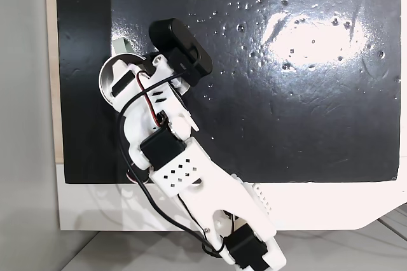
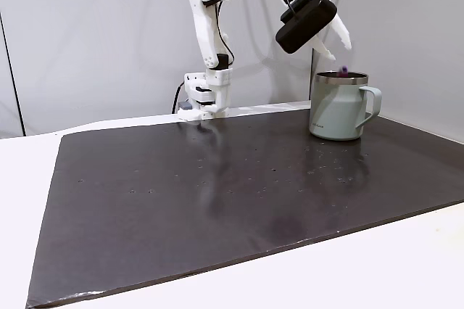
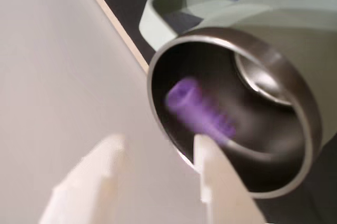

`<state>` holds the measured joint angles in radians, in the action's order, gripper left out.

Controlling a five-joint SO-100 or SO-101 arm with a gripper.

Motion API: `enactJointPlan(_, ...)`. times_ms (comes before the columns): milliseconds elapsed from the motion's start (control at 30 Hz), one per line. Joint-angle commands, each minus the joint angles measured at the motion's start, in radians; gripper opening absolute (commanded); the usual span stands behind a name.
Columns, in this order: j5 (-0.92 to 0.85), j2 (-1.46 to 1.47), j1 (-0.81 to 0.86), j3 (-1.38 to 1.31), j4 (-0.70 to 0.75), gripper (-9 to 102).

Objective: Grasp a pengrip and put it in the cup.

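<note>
The sage-green cup (image 2: pixel 337 109) with its steel rim stands at the far right of the black mat, handle to the right. My gripper (image 2: pixel 338 45) hovers just above its mouth, open, nothing between its fingers. In the wrist view the light-purple pengrip (image 3: pixel 200 111) is a blurred streak inside the cup (image 3: pixel 295 34), beyond my white fingertips (image 3: pixel 210 171). From the side, a speck of the pengrip (image 2: pixel 343 72) shows at the rim. In the top-down fixed view the arm covers most of the cup (image 1: pixel 105 81).
The black mat (image 2: pixel 217 193) lies on a white table (image 2: pixel 406 265). The arm's base (image 2: pixel 205 95) stands at the mat's far edge. A grey wall rises close behind the cup. The mat's right edge runs beside the cup.
</note>
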<state>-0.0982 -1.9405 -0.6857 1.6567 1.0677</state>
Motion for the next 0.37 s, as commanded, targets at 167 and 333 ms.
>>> enactJointPlan(167,-0.012,-0.032,0.002,-0.037,-0.038,20)
enactJointPlan(333,-0.017,-0.032,0.008,-0.037,-0.038,20)
